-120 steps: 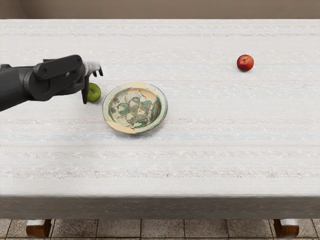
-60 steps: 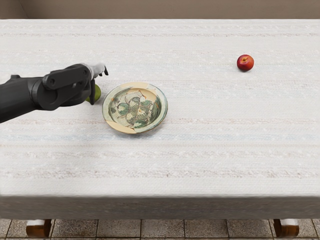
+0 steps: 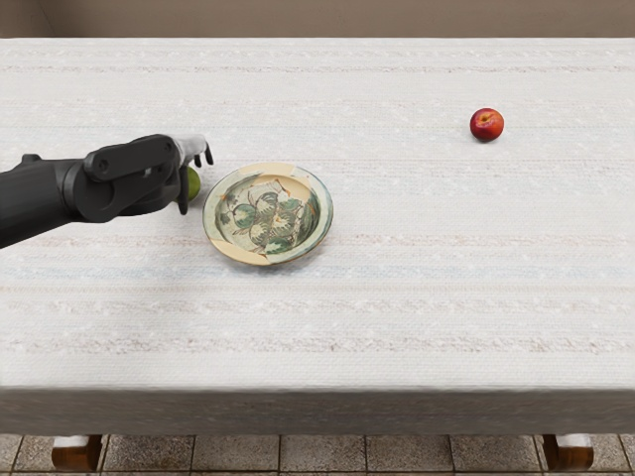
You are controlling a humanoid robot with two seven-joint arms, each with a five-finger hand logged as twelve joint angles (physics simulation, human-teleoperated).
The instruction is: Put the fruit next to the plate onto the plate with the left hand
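The green fruit (image 3: 193, 182) sits on the bench (image 3: 417, 297) just left of the plate (image 3: 324, 212), mostly hidden behind the left hand (image 3: 182, 167), which covers it from the left. Whether the fingers have clenched on it I cannot tell. It looks small, round, firm and light with a smooth skin that may slip or roll, so I would take it across its widest part, opposing sides pinched, and lift it clear of the rim.
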